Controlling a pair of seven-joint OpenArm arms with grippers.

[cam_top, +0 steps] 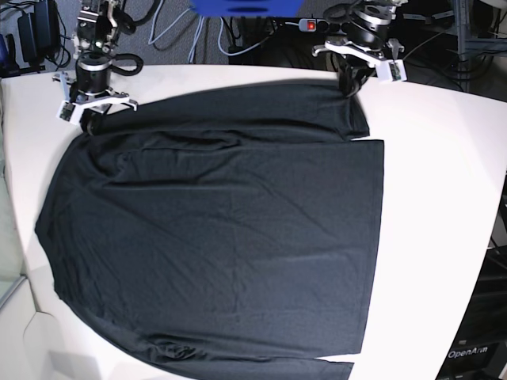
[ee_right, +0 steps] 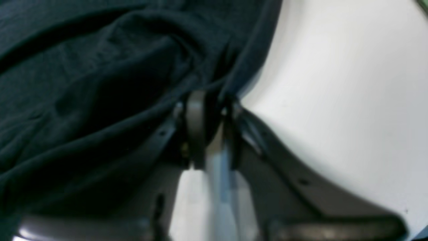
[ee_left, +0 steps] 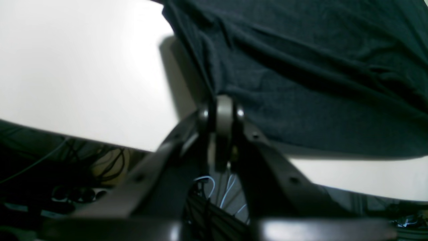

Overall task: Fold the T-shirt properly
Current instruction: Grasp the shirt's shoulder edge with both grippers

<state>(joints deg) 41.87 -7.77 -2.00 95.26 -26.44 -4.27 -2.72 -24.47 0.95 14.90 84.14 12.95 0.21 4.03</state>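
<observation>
On a white table (cam_top: 444, 198) backed by cables, the T-shirt (cam_top: 222, 237) lies spread flat. Our left gripper (cam_top: 349, 85) pinches its far edge, and the right gripper is closing on it. We judge a fold beginning; next, both must lift evenly together.

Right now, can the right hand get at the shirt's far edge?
Probably yes: the right hand is already at the shirt's far corner, fabric between its fingers in the wrist view, with nothing in the way.

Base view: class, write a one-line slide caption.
Plain black knit T-shirt spread on white table, both grippers at its far edge.
</observation>
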